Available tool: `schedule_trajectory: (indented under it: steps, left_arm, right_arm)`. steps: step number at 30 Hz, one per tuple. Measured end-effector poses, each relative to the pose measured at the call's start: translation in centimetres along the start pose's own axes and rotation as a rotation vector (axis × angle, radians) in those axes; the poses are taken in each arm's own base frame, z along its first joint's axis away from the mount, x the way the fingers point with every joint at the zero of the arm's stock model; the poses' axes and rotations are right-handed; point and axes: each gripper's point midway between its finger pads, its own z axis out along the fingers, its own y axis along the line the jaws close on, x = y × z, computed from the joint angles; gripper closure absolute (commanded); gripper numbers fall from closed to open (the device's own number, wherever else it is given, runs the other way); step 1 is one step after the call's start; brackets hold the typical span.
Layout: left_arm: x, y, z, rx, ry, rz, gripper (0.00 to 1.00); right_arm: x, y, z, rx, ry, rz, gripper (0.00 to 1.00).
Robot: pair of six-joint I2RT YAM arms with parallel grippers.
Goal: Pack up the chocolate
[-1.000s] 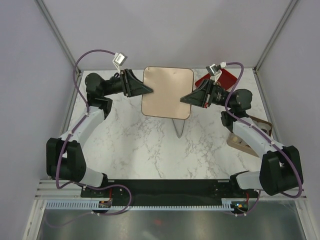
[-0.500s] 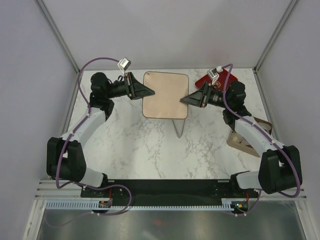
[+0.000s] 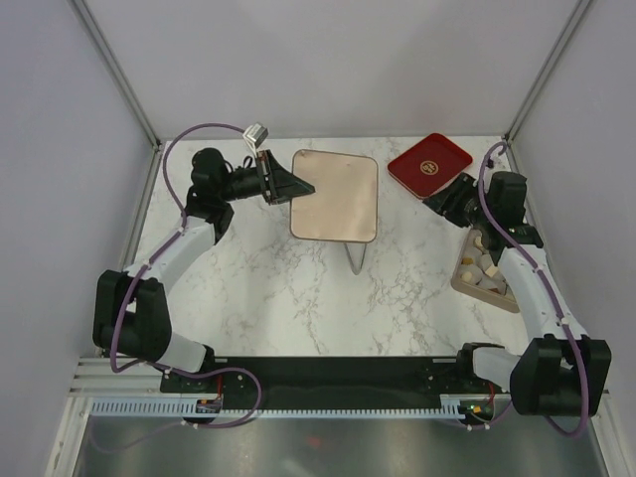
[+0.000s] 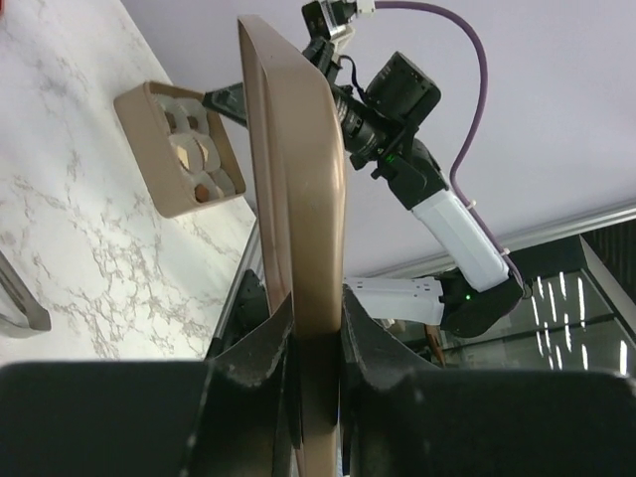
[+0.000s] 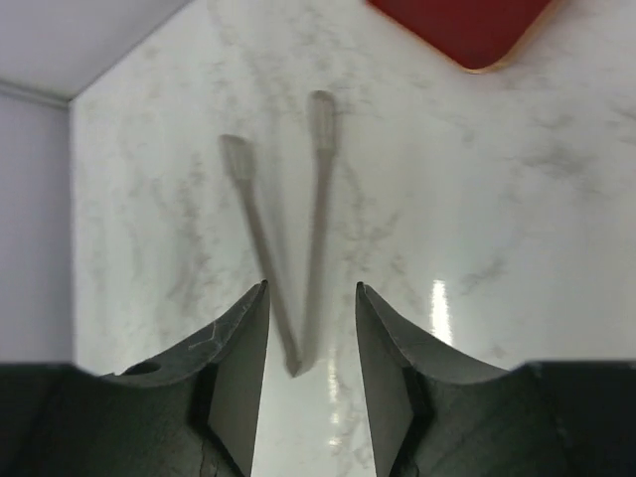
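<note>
The chocolate (image 3: 483,266) is several tiny cream lumps lying in the open tan box base (image 3: 502,296) at the right table edge; the base also shows in the left wrist view (image 4: 149,104) with lumps (image 4: 187,152) in its cells. My left gripper (image 3: 304,189) is shut on the left edge of the flat rose-gold box lid (image 3: 336,196) and holds it above the table; the left wrist view shows the lid (image 4: 293,179) edge-on between the fingers (image 4: 248,363). My right gripper (image 3: 433,198) is open and empty, apart from the lid, between it and the box base.
A red tray with a gold emblem (image 3: 429,164) lies at the back right, its corner in the right wrist view (image 5: 457,25). Metal tongs (image 3: 356,256) lie on the marble under the lid's near edge, below the right gripper (image 5: 310,298) in its wrist view (image 5: 320,199).
My right gripper let go of the lid's right edge and swung back right toward the box base. The left gripper keeps the lid, now shifted slightly right. The red tray and chocolates are uncovered.
</note>
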Motion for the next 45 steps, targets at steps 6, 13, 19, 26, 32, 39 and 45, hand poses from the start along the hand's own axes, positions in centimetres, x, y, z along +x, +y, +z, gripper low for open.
schedule_trajectory:
  steps: [6,13,19,26,32,39,45]
  left_arm:
    - [3.6,2.0,1.7,-0.048,0.067,-0.055,0.97]
    - [7.5,2.9,3.1,-0.078,0.161,-0.06,0.97]
    - [8.5,3.2,3.4,-0.097,0.18,-0.048,0.97]
    - [8.5,3.4,3.2,-0.122,0.171,-0.034,0.97]
    - [8.7,3.7,3.2,-0.138,0.17,-0.03,0.97]
    - [8.6,4.0,3.3,-0.154,0.159,-0.019,0.98]
    - [8.8,4.3,3.7,-0.167,0.159,-0.02,0.98]
  right_arm:
    - [-0.6,-9.0,-1.9,0.475,-0.089,-0.045,0.58]
    - [-0.5,-13.5,-4.4,0.732,-0.103,-0.097,0.58]
    - [1.5,-16.0,-4.9,0.811,-0.049,-0.107,0.56]
    - [3.6,-18.3,-4.7,0.851,0.023,-0.095,0.56]
    - [4.4,-18.9,-3.4,0.824,0.05,-0.088,0.58]
    - [6.3,-19.1,-2.6,0.77,0.086,-0.069,0.64]
    - [7.3,-18.3,-2.2,0.707,0.093,-0.061,0.69]
